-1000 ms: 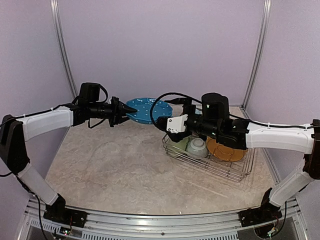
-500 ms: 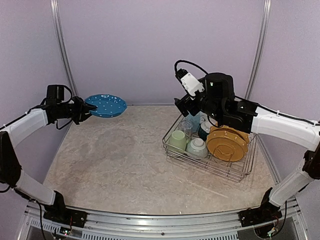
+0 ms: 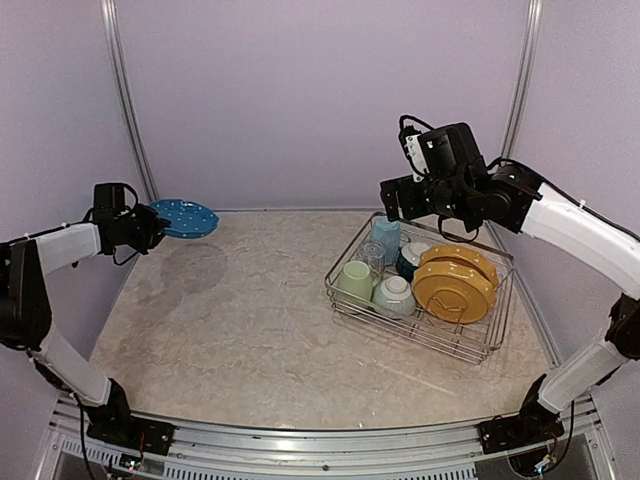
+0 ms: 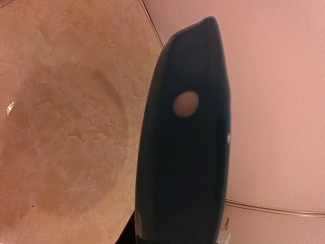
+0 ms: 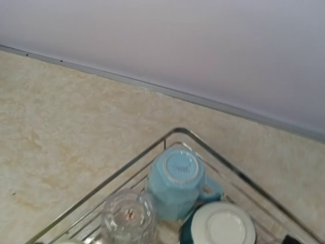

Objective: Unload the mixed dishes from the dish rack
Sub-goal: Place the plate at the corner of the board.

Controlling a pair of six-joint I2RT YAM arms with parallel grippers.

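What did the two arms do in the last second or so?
The left arm swung the blue speckled plate from mid-table out to the far left, still gripped in its end effector. The right arm lifted back off the dish rack. The racked dishes stayed put.

**rackwatcher:** Anyone able to read anything in these? Brand, number, sticker, whatever?

**yam_fan:** Nope, nothing legible anywhere. The closest thing is a little stamped mark on the upturned base of the light blue mug (image 5: 179, 165), just below and ahead of the right gripper (image 3: 392, 197) jaws. It's way too blurry to make out, though.

**rackwatcher:** What about the plates?

**yam_fan:** The front one of the yellow plates (image 3: 455, 290), farther out from those same jaws, has a raised outline on its back, but no letters I can read. The blue speckled plate (image 4: 185, 168), pinched in the left gripper (image 3: 150, 228) jaws, only shows a pale round spot. It's not writing.
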